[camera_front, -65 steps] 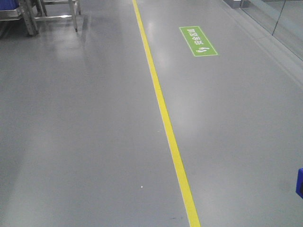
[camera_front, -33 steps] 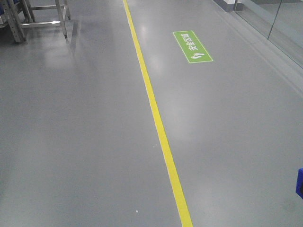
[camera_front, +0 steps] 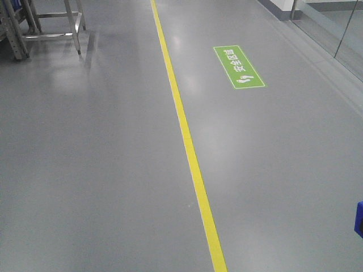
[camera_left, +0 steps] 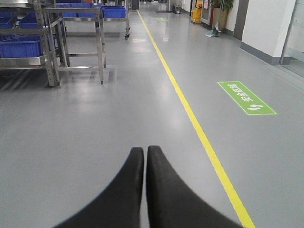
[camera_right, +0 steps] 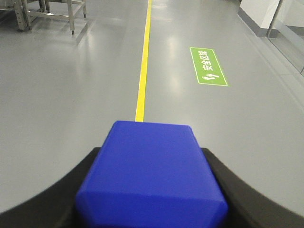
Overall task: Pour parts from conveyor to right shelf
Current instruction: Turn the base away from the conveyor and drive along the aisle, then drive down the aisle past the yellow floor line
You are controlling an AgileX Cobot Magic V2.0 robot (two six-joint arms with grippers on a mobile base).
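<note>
— On the grey floor (camera_front: pixel 85 170), what shows?
— Far off to the left stands a steel shelf (camera_left: pixel 46 52) with blue bins (camera_left: pixel 21 47). A yellow line (camera_front: pixel 187 141) runs up the middle, with a green sign (camera_front: pixel 239 67) to its right.
— And the hands?
— The left hand (camera_left: pixel 145 152) has its fingers pressed together and holds nothing. The right hand (camera_right: pixel 151 150) is clamped on the blue block (camera_right: pixel 149 175), one finger at each side, above the floor and well apart from the shelf.
</note>
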